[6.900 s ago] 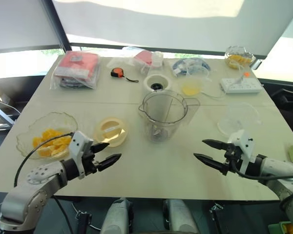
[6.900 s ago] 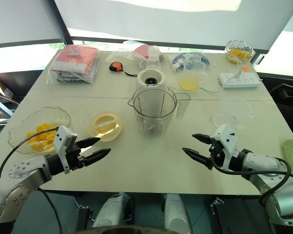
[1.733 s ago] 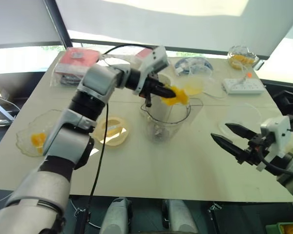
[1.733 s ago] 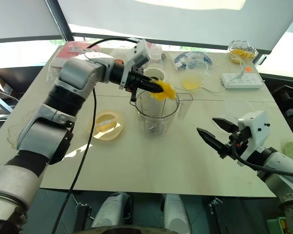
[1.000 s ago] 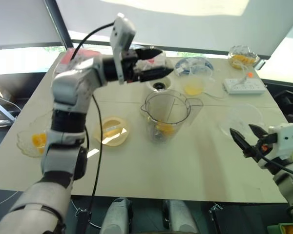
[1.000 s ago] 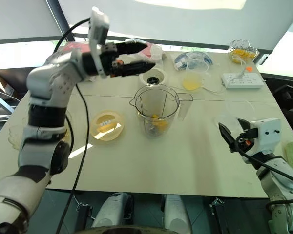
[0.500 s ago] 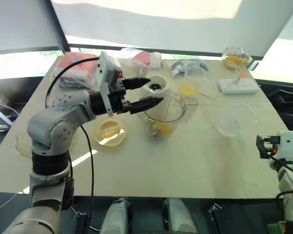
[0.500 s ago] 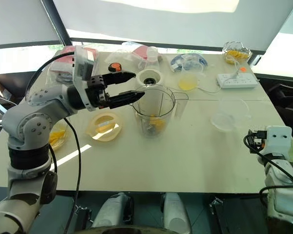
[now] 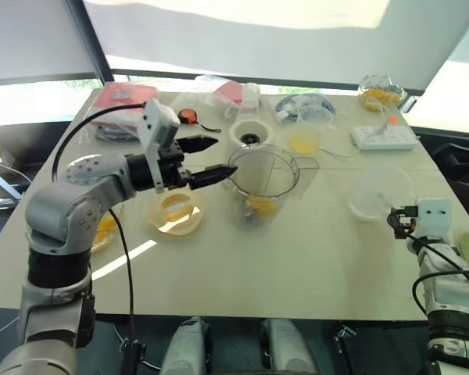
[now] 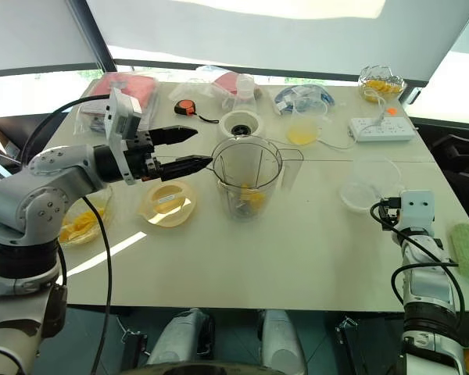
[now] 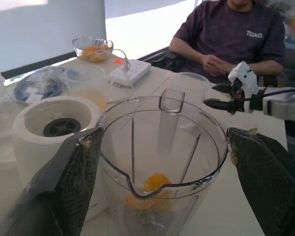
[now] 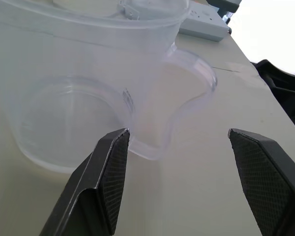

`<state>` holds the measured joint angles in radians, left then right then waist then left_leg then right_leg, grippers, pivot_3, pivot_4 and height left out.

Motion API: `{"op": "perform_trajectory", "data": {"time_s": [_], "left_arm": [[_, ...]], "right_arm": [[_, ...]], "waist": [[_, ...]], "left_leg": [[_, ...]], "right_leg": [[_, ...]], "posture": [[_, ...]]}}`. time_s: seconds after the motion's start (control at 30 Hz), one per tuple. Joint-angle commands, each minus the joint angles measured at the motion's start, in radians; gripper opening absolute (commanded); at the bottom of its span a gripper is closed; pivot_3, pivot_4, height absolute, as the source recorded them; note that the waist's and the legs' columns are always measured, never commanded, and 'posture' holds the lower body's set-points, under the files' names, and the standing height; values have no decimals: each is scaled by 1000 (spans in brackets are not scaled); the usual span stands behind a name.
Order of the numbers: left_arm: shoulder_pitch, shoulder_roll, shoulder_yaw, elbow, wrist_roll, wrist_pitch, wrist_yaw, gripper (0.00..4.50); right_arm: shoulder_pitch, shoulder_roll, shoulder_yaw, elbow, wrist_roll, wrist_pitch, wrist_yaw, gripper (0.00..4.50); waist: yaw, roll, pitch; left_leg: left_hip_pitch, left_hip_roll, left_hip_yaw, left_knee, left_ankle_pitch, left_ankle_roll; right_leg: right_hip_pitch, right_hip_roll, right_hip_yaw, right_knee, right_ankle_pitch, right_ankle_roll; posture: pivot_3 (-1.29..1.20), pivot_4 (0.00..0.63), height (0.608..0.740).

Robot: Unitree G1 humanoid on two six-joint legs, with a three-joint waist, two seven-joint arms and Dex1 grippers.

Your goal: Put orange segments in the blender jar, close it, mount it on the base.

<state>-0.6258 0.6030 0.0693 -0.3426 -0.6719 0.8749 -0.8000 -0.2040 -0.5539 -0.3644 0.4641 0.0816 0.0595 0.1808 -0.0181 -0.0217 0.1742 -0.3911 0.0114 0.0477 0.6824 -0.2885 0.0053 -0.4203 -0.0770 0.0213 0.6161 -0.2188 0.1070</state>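
Observation:
The clear blender jar (image 9: 262, 181) stands upright mid-table, uncovered, with a few orange segments (image 9: 259, 205) at its bottom. My left gripper (image 9: 211, 158) hovers level just left of the jar's rim, open and empty; the left wrist view shows its fingers (image 11: 78, 182) flanking the jar (image 11: 162, 157). More orange segments lie in a glass bowl (image 10: 78, 223) at the left edge, partly behind my arm. The white base (image 9: 250, 133) sits just behind the jar. My right gripper (image 12: 182, 142) is open at the right edge, pointing at an empty clear bowl (image 12: 73, 123).
A pale yellow lid (image 9: 176, 212) lies left of the jar. At the back are a power strip (image 9: 383, 137), a second bowl of fruit (image 9: 381, 92), a tape measure (image 9: 189, 117) and bagged items (image 9: 121, 109). A person (image 11: 226, 39) sits beyond the far right corner.
My left gripper drew back from above the jar, lower and to its left, still open. My right arm swung outward and forward to the clear bowl. The camera view shifted slightly.

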Motion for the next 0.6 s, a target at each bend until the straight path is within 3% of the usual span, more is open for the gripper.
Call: {"op": "perform_trajectory", "data": {"time_s": [0.03, 0.33, 0.6], "left_arm": [[-6, 16, 10, -16, 2, -25, 2, 4172], [9, 39, 16, -47, -36, 5, -5, 4172], [51, 116, 13, -74, -49, 8, -47, 4172]], "right_arm": [[-27, -34, -6, 38, -13, -46, -10, 3323], [-102, -46, 6, 191, -27, -124, -28, 3323], [-206, -60, 31, 385, -26, -221, 3, 3323]], "waist": [[-1, 0, 0], [-4, 0, 0], [-9, 0, 0]], "left_leg": [[0, 0, 0, 0, 0, 0], [0, 0, 0, 0, 0, 0], [0, 0, 0, 0, 0, 0]], "right_leg": [[0, 0, 0, 0, 0, 0], [0, 0, 0, 0, 0, 0], [0, 0, 0, 0, 0, 0]], "posture": [[0, 150, 740], [0, 150, 740], [0, 150, 740]]}}
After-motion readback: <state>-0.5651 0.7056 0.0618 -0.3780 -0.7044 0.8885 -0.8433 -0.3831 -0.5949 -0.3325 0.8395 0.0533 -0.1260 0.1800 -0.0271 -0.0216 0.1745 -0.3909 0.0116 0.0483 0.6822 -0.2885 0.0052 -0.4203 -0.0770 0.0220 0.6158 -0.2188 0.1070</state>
